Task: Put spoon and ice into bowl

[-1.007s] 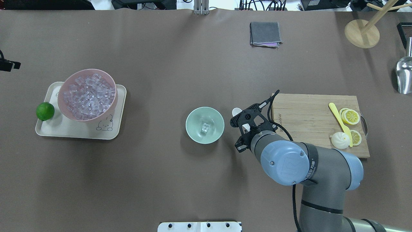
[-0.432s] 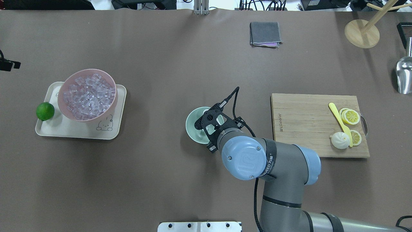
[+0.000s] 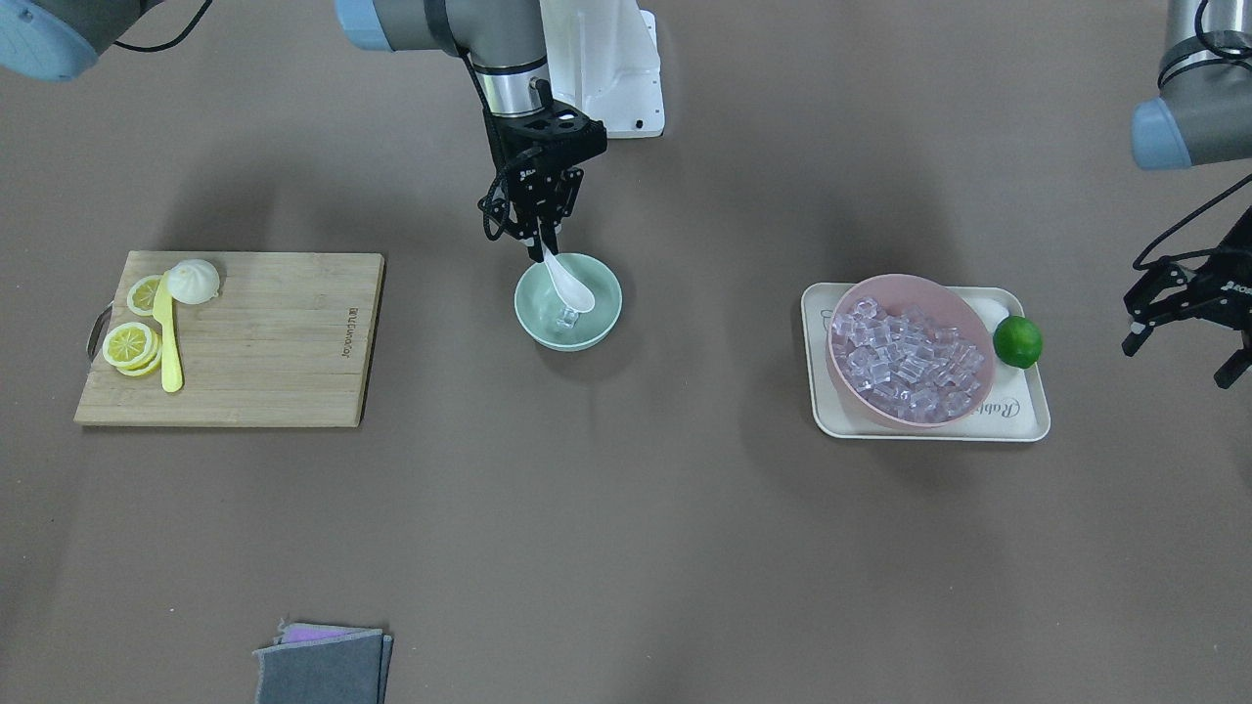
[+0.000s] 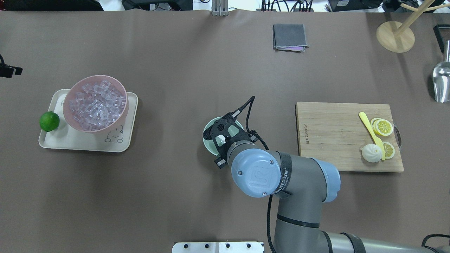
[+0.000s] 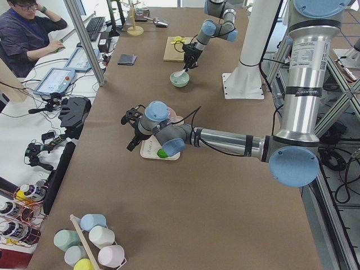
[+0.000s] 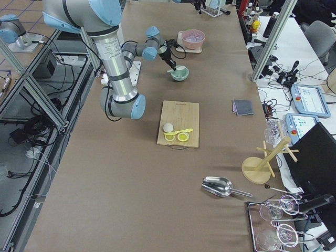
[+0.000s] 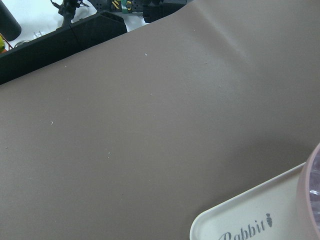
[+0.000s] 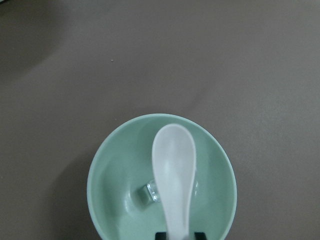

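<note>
The pale mint-green bowl (image 3: pixel 529 315) stands mid-table with one clear ice cube (image 3: pixel 567 318) in it. My right gripper (image 3: pixel 541 246) is just above the bowl's robot-side rim, shut on the handle of the white spoon (image 3: pixel 568 284). The spoon slants down with its scoop inside the bowl, over the cube. The right wrist view shows the scoop (image 8: pixel 174 162) above the bowl (image 8: pixel 112 200) and beside the ice (image 8: pixel 146 193). In the overhead view the arm hides most of the bowl (image 4: pixel 207 138). My left gripper (image 3: pixel 1179 357) hangs open and empty outside the tray's end, by the lime.
A pink bowl (image 3: pixel 915 280) full of ice cubes stands on a cream tray (image 3: pixel 1017 422) with a lime (image 3: pixel 1017 341). A cutting board (image 3: pixel 274 342) holds a yellow knife (image 3: pixel 168 342), lemon slices and a white bun. A grey cloth (image 3: pixel 323 665) lies at the operators' edge.
My right gripper has carried the spoon leftwards, from beside the cutting board to over the mint bowl. The left arm has not visibly moved.
</note>
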`<state>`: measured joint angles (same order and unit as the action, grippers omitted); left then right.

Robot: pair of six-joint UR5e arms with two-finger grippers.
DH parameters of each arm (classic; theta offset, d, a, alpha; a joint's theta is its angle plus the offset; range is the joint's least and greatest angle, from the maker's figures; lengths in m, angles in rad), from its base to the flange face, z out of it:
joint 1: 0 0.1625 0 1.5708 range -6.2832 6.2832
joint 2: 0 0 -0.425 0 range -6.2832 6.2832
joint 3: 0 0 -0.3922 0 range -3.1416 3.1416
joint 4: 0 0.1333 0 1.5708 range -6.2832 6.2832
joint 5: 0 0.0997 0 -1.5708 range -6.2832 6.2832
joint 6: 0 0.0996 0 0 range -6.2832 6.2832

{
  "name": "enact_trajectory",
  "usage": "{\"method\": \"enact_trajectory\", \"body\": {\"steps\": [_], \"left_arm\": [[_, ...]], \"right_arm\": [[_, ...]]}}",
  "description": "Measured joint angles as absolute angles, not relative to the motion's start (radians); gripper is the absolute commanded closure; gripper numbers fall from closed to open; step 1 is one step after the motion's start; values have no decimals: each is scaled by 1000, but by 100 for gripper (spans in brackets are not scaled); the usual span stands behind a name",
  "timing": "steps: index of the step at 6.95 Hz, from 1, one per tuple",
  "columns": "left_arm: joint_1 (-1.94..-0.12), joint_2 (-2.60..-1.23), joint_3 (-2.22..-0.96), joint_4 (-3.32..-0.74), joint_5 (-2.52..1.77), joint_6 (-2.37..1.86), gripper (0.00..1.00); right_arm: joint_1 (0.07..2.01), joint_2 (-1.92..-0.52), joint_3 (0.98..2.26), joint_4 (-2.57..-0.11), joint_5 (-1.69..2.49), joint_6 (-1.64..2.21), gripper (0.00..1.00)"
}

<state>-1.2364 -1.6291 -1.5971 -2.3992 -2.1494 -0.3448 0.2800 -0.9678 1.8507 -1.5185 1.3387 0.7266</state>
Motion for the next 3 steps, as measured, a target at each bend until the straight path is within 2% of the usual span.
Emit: {"method": "enact_trajectory", "body": {"steps": [3], "left_arm": [[-1235, -1629, -1586, -2399, -2150, -344, 1]], "right_arm": [[312, -949, 1854, -1522, 1407, 809, 0]]}}
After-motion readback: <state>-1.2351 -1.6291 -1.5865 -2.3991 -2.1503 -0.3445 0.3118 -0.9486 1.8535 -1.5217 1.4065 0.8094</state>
